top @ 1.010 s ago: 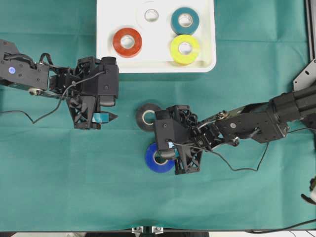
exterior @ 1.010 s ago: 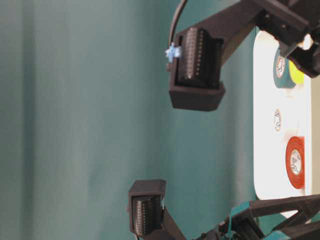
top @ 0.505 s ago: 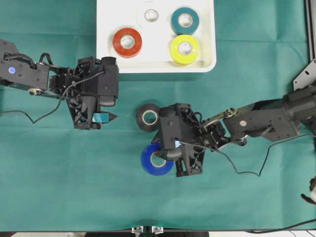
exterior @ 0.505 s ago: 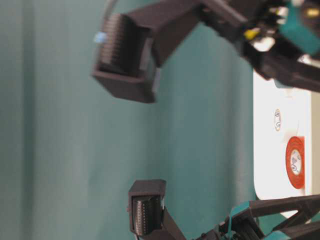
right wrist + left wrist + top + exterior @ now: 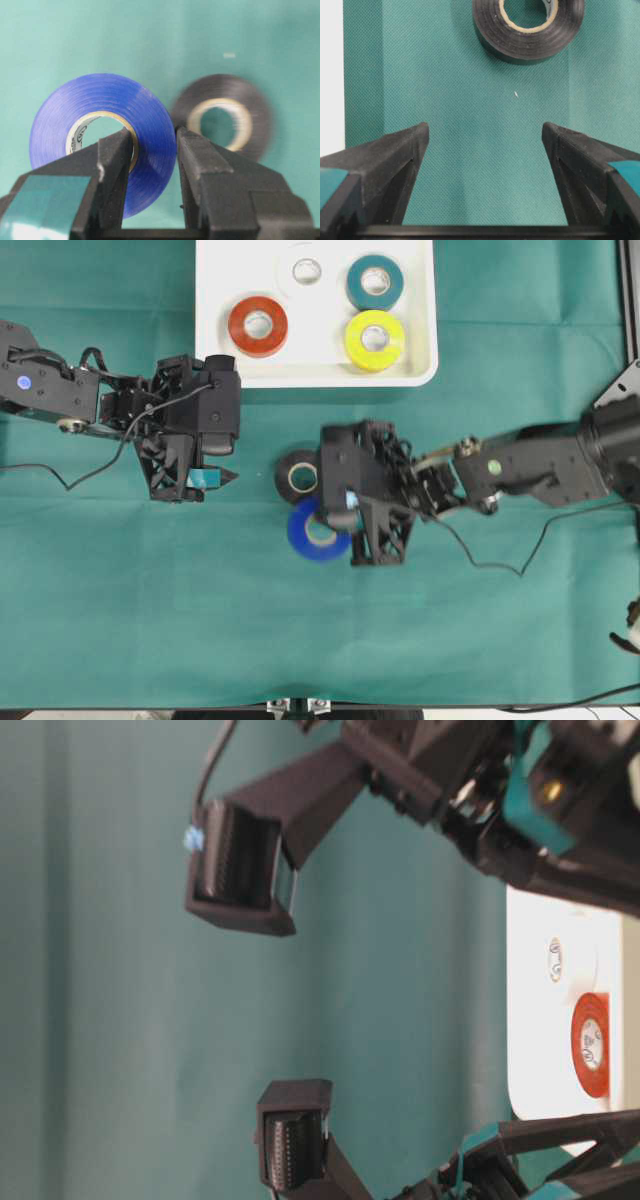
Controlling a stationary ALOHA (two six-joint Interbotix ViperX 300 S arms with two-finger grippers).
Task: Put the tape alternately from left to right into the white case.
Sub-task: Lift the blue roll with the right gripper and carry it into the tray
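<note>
4 rolls lie flat in the white case (image 5: 420, 350) at the counter's far edge; blue roll (image 5: 312, 533) and black roll (image 5: 297, 474) are mid-counter.

tape rolls (image 5: 317, 531): 6 | white case (image 5: 420, 375): 1 | end effectors (image 5: 222, 477): 2

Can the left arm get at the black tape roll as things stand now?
Probably yes. The left gripper is open and empty, with bare cloth between it and the black tape roll. But the right gripper, shut on the blue roll, hangs close beside it and could crowd the approach.
</note>
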